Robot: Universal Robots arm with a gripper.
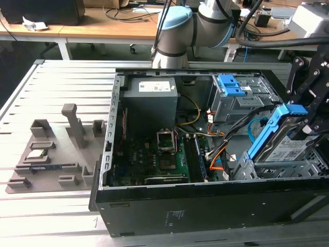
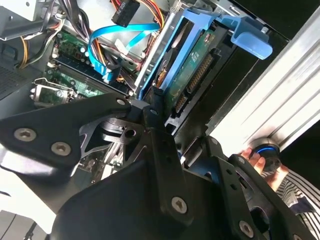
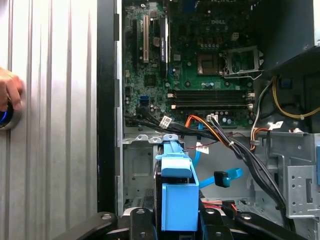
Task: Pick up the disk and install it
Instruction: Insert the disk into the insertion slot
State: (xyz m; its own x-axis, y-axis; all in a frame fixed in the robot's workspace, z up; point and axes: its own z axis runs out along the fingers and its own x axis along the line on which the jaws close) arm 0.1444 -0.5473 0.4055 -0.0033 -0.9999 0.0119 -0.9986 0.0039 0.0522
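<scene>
- The arm [image 1: 177, 28] rises from behind the open computer case [image 1: 205, 211] and reaches over to the exterior view's right, where its gripper [image 1: 307, 122] hangs at the case's right end.
- In the first wrist view the gripper's [image 3: 175, 220] black fingers [image 3: 137, 217] press in from both sides of the blue carrier, clamped on the disk [image 3: 177, 197].
- The disk [image 1: 288, 146] is tilted: its blue handle end is up by the gripper, and its lower end is down inside the grey metal bay [image 1: 288, 167].
- In the second wrist view the disk's [image 2: 192, 70] green circuit-board face shows.
- The bay's walls stand close on either side of the carrier.
- A bundle of black and orange cables [image 3: 220, 135] and a blue cable [image 3: 225, 177] run just beside the bay.
- The drive cage [image 1: 231, 95] with blue latches stands farther back, apart from the disk.
- The motherboard [image 3: 200, 65] lies open and unobstructed.
- A person's hand [image 3: 7, 92] rests on a blue-lit knob [image 2: 270, 152] on the ribbed table [image 3: 50, 125] beside the case.
</scene>
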